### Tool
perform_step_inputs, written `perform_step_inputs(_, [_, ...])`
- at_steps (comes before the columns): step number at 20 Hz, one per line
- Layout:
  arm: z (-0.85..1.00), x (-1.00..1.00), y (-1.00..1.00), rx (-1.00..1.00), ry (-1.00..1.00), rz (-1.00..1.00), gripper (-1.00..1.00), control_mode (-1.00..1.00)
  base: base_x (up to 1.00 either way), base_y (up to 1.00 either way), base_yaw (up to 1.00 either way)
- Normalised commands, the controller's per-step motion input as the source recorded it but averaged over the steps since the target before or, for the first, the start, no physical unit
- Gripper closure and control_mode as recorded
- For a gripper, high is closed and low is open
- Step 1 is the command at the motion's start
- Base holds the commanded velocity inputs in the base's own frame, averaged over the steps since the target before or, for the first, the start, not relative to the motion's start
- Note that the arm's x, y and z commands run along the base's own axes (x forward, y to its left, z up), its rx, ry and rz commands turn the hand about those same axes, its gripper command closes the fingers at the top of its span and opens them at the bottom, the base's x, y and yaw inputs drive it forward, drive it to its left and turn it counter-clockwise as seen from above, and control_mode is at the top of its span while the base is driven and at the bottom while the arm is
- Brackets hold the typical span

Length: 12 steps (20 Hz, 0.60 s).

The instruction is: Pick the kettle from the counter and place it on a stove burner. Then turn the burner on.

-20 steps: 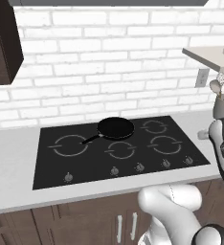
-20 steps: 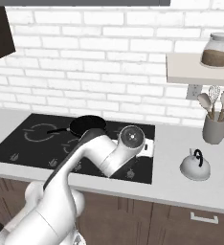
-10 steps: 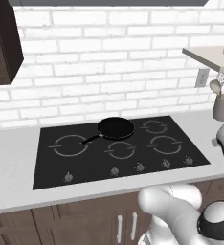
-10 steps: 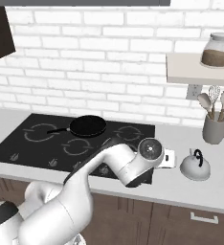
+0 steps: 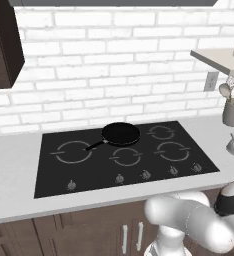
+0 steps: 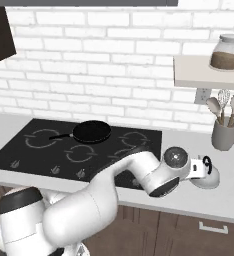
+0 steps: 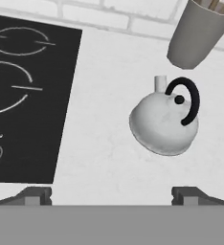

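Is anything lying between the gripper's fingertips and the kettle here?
Nothing: the hand view shows bare counter between the gripper and the kettle.

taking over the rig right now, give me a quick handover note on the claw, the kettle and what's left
Claw: open, empty, hovering over the counter near the kettle, not touching it.
Kettle: upright on the counter, right of the cooktop, in front of the utensil cup.
Frying pan sits at the cooktop's back middle; the widest burner at the left is bare.
Done: the approach to the kettle only.
Left: grasp the kettle, place it on a burner, turn that burner's knob.
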Motion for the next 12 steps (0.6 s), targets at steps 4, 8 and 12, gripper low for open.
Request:
perform_step_inputs(4, [-0.04,0.2,-0.46,0.0,0.0,-0.03,-1.0,-1.0,0.0,0.0,0.0])
perform_step_inputs(8, [0.0,0.38,-0.39,0.0,0.02,-0.05,-1.0,-1.0,0.0,0.0,0.0])
perform_step_inputs(12, [0.0,0.48,-0.4,0.03,0.07,-0.07,-1.0,-1.0,0.0,0.0,0.0])
